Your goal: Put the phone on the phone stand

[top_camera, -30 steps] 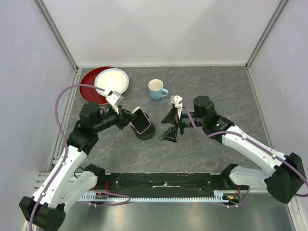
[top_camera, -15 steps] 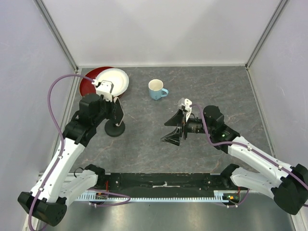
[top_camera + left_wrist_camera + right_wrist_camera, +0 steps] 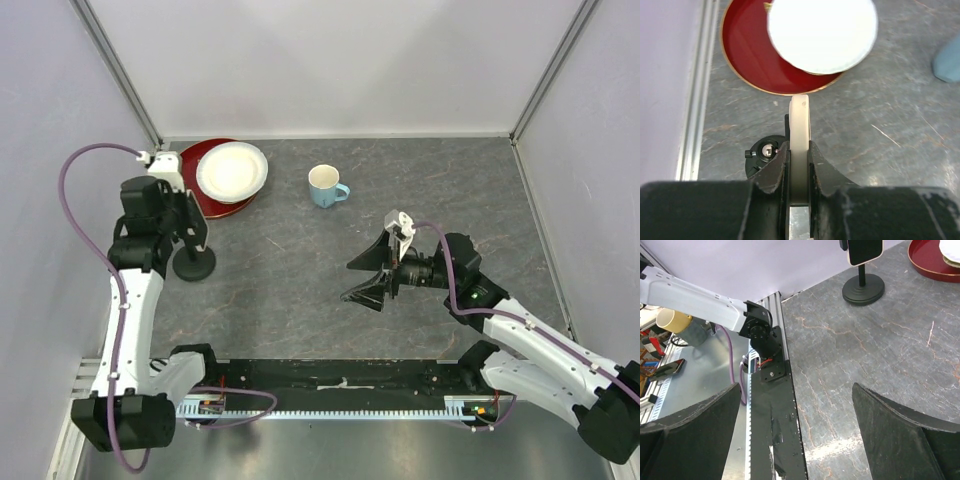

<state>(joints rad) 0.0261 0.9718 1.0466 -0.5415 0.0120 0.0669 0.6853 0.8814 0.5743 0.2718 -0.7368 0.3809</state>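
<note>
Left gripper (image 3: 193, 232): pressed together on the phone (image 3: 800, 130), one finger flat against each face, pinching it edge-on as seen from the left wrist.
Phone: upright at the far left of the table (image 3: 300, 270), held directly above the phone stand (image 3: 863, 289). The right wrist view shows its dark glossy face with a pale rim, and the left wrist view shows its pale edge.
Phone stand: black, with a round base and a thin post. It stands on the table near the left wall, just near of the red plate (image 3: 186, 165). The phone's lower end sits at the top of the post, but whether it is fully seated in the holder cannot be told.
Right gripper (image 3: 367, 279): spread wide, holding nothing, hovering above the table right of centre and well apart from the phone and stand.
Red plate: far left corner, flat on the table.
White plate (image 3: 233, 170): smaller, lying on the red plate and overhanging its right side.
Cup (image 3: 322, 185): light blue, upright, handle to the right. It is far of centre, between the plates and the right gripper.
</note>
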